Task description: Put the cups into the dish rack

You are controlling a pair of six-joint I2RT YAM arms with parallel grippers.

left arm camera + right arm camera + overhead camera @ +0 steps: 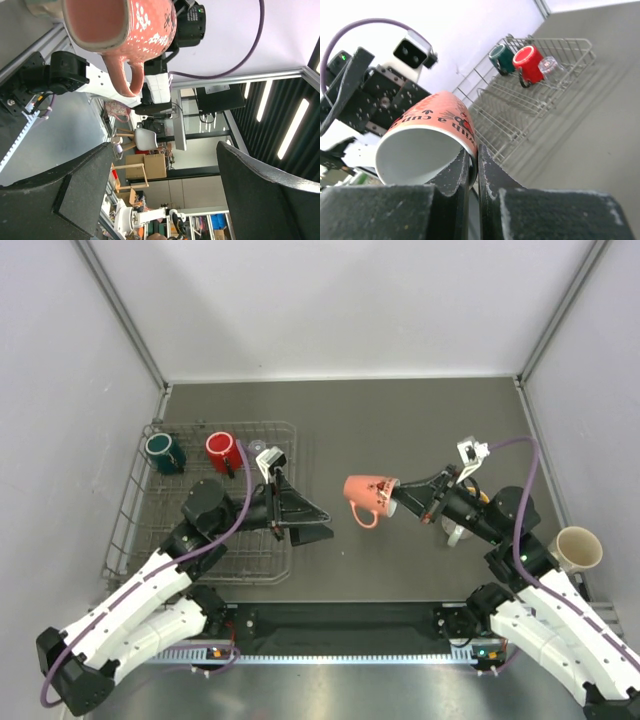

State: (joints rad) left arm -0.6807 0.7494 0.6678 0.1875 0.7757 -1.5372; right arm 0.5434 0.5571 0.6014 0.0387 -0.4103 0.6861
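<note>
The dark grey tabletop (400, 430) carries the wire rack (128, 502) on its left side, a tan cup (578, 548) at its right edge, and a white mug (456, 534), mostly hidden, near that cup.

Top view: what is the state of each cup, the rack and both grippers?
pink mug: tipped sideways, held in the air
right gripper: shut on the pink mug
left gripper: open, empty
dish rack: holds three cups
red mug: in the rack
dark green mug: in the rack
clear glass: in the rack
tan cup: upright on the table, outside
</note>
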